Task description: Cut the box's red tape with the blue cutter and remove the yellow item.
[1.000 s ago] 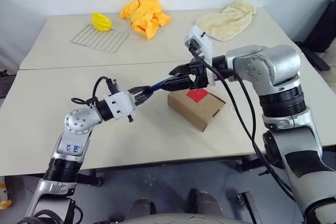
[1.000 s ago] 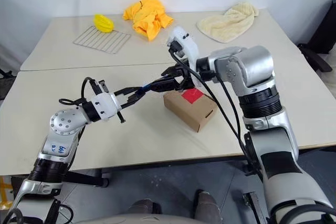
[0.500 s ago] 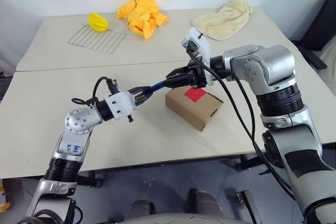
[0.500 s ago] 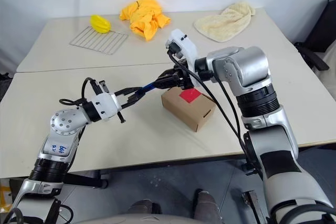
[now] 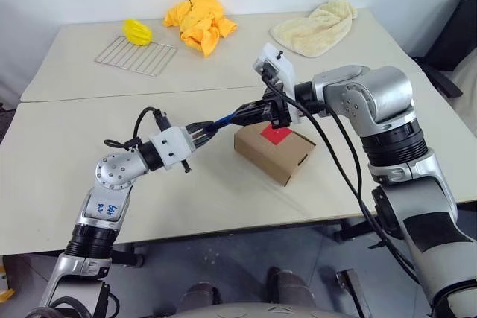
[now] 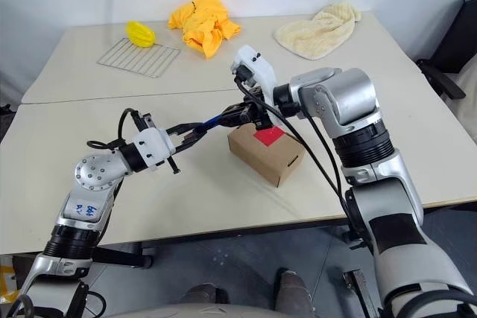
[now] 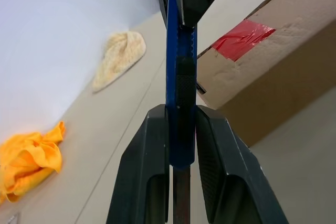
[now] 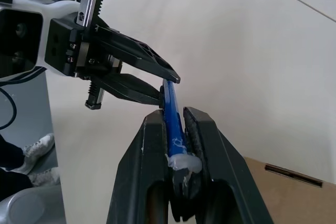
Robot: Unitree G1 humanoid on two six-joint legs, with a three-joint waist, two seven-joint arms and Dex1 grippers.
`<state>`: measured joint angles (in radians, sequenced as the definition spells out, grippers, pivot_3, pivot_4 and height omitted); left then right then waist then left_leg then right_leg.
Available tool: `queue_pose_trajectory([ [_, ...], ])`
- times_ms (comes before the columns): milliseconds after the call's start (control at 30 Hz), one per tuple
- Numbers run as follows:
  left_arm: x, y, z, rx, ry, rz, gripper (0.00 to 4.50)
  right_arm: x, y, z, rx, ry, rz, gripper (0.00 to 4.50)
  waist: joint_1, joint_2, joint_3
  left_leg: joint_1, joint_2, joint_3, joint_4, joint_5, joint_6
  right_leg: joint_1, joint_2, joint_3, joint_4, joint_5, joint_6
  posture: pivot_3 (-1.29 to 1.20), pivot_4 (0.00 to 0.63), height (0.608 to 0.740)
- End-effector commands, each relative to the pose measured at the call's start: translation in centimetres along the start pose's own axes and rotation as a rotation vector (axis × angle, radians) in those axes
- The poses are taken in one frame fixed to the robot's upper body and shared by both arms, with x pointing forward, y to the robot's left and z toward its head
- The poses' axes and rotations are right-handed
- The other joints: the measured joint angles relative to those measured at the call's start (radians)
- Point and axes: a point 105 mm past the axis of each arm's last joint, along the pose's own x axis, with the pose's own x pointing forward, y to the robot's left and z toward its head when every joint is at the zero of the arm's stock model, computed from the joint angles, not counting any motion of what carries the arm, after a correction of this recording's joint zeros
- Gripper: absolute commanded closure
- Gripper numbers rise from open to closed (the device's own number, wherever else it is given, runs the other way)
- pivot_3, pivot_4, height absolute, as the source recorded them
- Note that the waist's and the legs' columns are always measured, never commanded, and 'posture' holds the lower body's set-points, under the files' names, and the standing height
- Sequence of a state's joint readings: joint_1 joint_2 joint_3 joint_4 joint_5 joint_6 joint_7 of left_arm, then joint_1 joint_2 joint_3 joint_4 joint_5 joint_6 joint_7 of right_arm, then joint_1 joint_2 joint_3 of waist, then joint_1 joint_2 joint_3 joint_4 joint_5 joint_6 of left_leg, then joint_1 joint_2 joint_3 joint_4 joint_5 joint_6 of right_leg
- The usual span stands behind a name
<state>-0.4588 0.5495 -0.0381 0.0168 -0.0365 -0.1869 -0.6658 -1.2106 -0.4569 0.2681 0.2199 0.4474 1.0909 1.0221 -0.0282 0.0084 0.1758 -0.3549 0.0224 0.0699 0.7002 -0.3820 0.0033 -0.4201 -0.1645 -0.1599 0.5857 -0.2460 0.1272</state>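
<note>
Head view: slim blue pen-shaped cutter (image 5: 232, 117) spans mid-air between both grippers, above the table (image 5: 67, 161). Left gripper (image 5: 203, 131) clamps one end, right gripper (image 5: 262, 112) clamps the other. Brown cardboard box (image 5: 276, 152) with red tape strip (image 5: 277, 135) sits just beside, under the right gripper. Bare tabletop around the box, front edge near.

Left wrist: fingers (image 7: 144, 177) pinch the cutter.

Right wrist: fingers (image 8: 143, 182) closed on it.

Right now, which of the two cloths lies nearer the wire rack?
The crumpled yellow-orange cloth, just beside the wire rack; the pale cream towel lies far across the table.
</note>
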Motion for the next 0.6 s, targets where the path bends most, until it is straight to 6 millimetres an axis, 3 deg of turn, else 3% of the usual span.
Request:
queue_pose_trajectory([
  [33,-1.3,0.9,-2.0,-0.087,0.143,0.029,3.06,-2.0,0.1,3.2,-0.090,-0.099,-0.045,4.32,0.000,0.000,0.000,0.000,0.000,0.000,0.000,0.000,0.000,0.000,0.000,0.000,0.000,0.000,0.000,0.00,0.150,0.740],
  [367,-3.8,2.9,-1.4,-0.269,0.131,0.065,0.20,-4.8,-1.2,4.2,-0.094,-0.168,-0.172,4.32,0.002,0.000,0.000,0.000,0.000,0.000,0.000,0.000,0.000,0.000,0.000,0.000,0.000,0.000,0.000,0.00,0.150,0.740],
  [500,-4.5,3.6,-1.0,-0.348,0.121,0.085,0.04,-6.9,-2.1,4.1,-0.090,-0.195,-0.258,4.32,0.001,0.000,0.000,0.000,0.000,0.000,0.000,0.000,0.000,0.000,0.000,0.000,0.000,0.000,0.000,0.00,0.150,0.740],
  [600,-3.3,3.1,0.1,-0.430,0.082,0.060,0.04,-8.9,-2.6,3.6,-0.080,-0.218,-0.333,4.32,0.006,0.000,0.000,0.000,0.000,-0.001,0.000,0.000,0.000,0.000,0.000,0.000,0.000,0.000,0.000,0.00,0.150,0.740],
])
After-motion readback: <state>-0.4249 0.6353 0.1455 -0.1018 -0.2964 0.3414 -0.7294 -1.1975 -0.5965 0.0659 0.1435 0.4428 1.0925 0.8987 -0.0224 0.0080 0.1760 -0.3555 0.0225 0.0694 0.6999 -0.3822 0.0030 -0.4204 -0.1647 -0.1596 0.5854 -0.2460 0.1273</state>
